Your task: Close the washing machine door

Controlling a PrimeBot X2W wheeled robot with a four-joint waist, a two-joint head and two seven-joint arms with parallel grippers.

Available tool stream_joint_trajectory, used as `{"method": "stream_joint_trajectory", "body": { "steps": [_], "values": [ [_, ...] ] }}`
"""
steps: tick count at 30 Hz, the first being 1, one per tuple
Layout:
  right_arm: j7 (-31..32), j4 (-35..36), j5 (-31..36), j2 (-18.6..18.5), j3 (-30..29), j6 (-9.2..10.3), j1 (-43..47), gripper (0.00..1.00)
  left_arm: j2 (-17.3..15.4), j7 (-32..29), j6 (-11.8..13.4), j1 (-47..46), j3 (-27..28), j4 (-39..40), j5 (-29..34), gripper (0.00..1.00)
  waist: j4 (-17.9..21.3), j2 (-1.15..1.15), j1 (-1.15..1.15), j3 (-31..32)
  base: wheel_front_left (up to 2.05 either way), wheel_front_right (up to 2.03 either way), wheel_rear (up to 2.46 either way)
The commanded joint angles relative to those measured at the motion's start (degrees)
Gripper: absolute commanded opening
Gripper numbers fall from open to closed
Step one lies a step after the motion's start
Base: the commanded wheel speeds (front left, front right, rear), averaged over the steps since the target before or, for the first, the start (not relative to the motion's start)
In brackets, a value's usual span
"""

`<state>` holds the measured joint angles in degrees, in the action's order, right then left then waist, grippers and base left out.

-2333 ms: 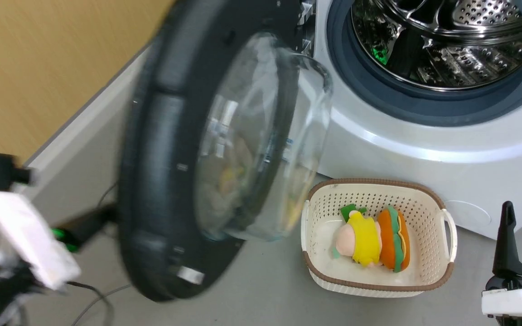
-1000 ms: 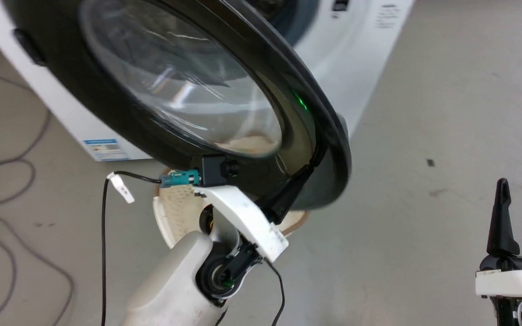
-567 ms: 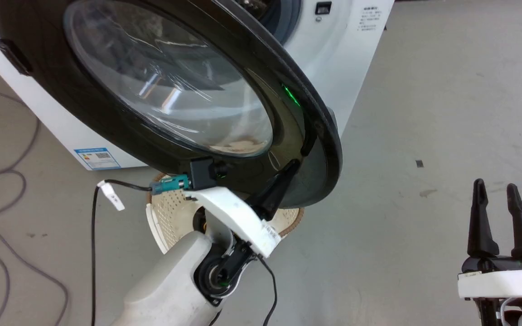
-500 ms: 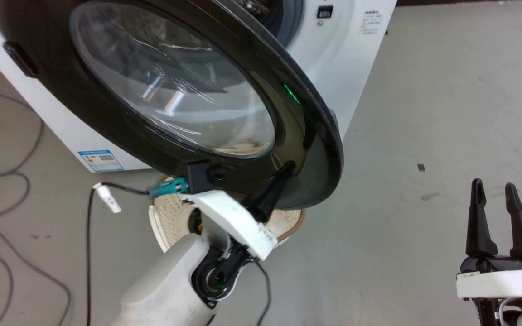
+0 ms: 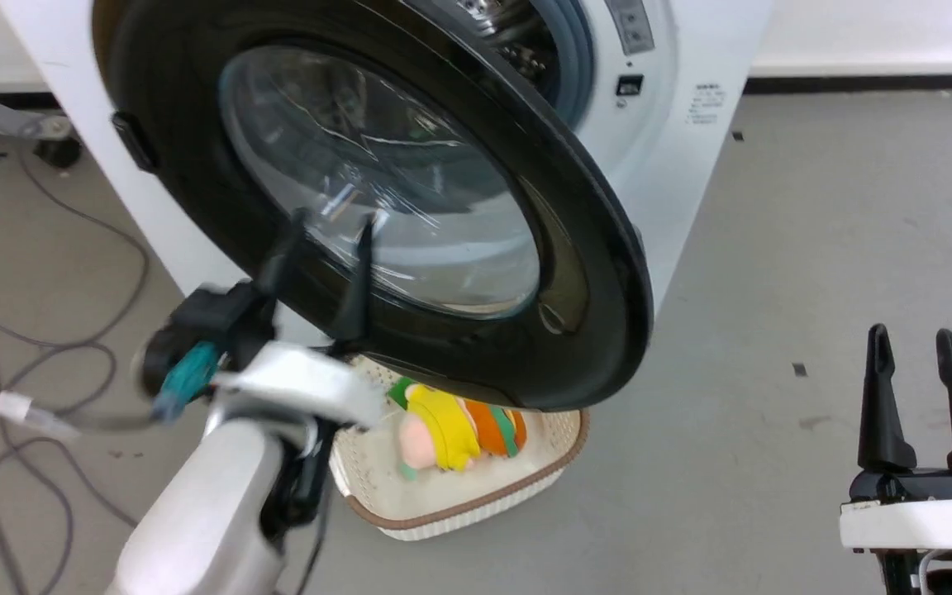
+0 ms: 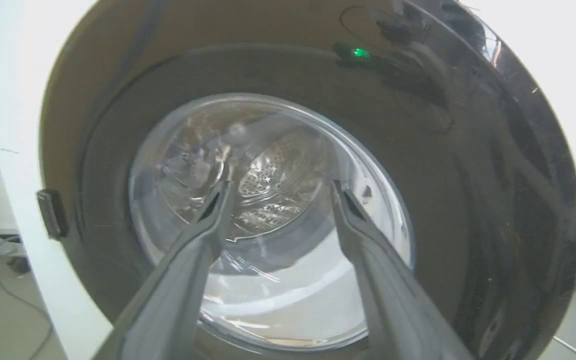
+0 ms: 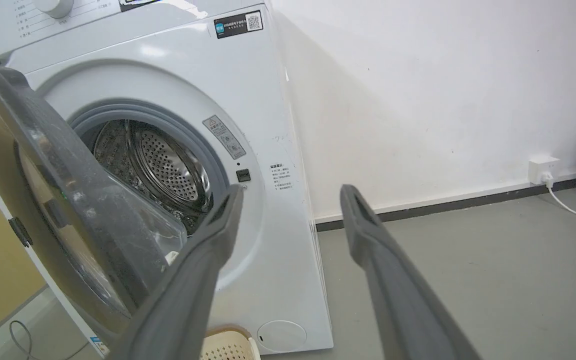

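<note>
Left gripper (image 5: pixel 332 221) spread apart, holding nothing, close to washing machine door (image 5: pixel 592 248) glass. Right gripper (image 5: pixel 912 333) apart, empty.

Left gripper (image 6: pixel 281 186), 2 fingers (image 6: pixel 183 280) apart, close before the glass window (image 6: pixel 278 285) of the washing machine door (image 6: pixel 493 210)

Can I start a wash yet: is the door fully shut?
No, the door stands ajar, with the steel drum showing past its edge.

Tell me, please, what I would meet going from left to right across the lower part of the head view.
Loose cables on the floor → left tool, open against the door glass → laundry basket → right tool, open.
</note>
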<state>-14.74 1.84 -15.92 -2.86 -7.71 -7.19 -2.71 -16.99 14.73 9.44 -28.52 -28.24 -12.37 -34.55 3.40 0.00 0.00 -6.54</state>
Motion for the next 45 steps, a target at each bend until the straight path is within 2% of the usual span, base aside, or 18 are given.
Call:
{"method": "stream_joint_trajectory", "body": {
  "steps": [1,4,8,13,14,15,16,17,19,29,33,35,39,45],
  "values": [
    [-0.3,0.7,0.7,0.0,-0.2,-0.3,-0.3,1.0,-0.3,0.3,2.0,3.6,2.6,2.3,4.1,1.0,-0.9,0.0,0.0,0.9,0.0,0.0,0.0],
    [-0.3,1.5,1.4,0.0,-0.5,-0.3,-1.5,1.0,-0.6,0.3,4.6,8.0,7.1,6.1,10.3,1.0,-1.9,0.0,0.0,1.8,0.0,0.0,0.0],
    [-0.3,3.5,3.8,0.0,0.1,-0.3,-3.7,1.0,0.5,0.3,6.8,14.1,12.6,10.2,14.9,1.0,-3.3,0.0,0.0,2.7,0.0,0.0,0.0],
    [-0.3,6.0,5.1,-0.1,2.5,-0.3,-6.9,1.0,1.4,0.3,7.2,21.1,18.5,13.5,18.2,1.0,-5.3,0.0,0.0,3.7,0.0,0.0,0.0],
    [-0.3,6.4,5.0,-0.3,3.3,-0.3,-7.6,0.97,1.6,0.3,7.0,22.3,19.3,13.9,18.6,1.0,-5.6,0.0,0.0,3.8,0.0,0.0,0.0],
    [-0.3,7.0,4.8,-0.7,4.2,-0.3,-8.3,0.89,1.8,0.3,6.7,23.5,20.0,14.2,19.1,1.0,-6.0,0.0,0.0,4.0,0.0,0.0,0.0],
    [-0.3,7.4,4.5,-1.1,5.2,-0.3,-8.9,0.53,2.0,0.3,6.2,24.6,20.6,14.3,19.3,1.0,-6.3,0.0,0.0,4.1,0.0,0.0,0.0],
    [-0.3,7.9,4.1,-1.5,6.3,-0.3,-9.6,0.4,2.3,0.3,5.6,25.6,20.9,14.2,19.7,1.0,-6.7,0.0,0.0,4.2,0.0,0.0,0.0],
    [-0.3,9.0,3.1,-2.3,8.5,-0.3,-10.8,0.0,2.9,0.3,4.8,27.5,21.8,13.6,20.3,1.0,-7.1,0.0,0.0,4.4,0.0,0.0,0.0],
    [-0.3,11.7,0.0,-8.6,21.6,-0.3,-13.6,0.0,6.8,0.3,2.1,30.5,25.1,13.2,23.6,1.0,-8.3,0.0,0.0,4.5,0.0,0.0,0.0],
    [-0.3,11.5,-0.1,-13.9,30.2,-0.3,-14.2,0.0,8.3,0.3,0.8,30.4,25.9,13.3,25.1,1.0,-8.6,0.0,0.0,4.0,0.0,0.0,0.0],
    [-0.3,9.4,0.0,-18.2,36.4,-0.3,-14.1,0.0,9.4,0.3,-0.8,29.9,26.7,13.5,26.1,1.0,-8.6,0.0,0.0,3.1,0.0,0.0,0.0],
    [-0.3,5.0,0.0,-21.1,39.5,-0.3,-13.5,0.0,10.4,0.3,-1.9,29.0,27.4,13.3,27.0,1.0,-8.4,0.0,0.0,2.1,0.0,0.0,0.0],
    [-0.3,-1.1,-1.2,-22.2,39.1,-0.3,-13.1,0.0,11.6,0.3,-3.1,28.0,27.9,13.8,28.1,1.0,-8.1,0.0,0.0,0.7,0.0,0.0,0.0]
  ]
}}
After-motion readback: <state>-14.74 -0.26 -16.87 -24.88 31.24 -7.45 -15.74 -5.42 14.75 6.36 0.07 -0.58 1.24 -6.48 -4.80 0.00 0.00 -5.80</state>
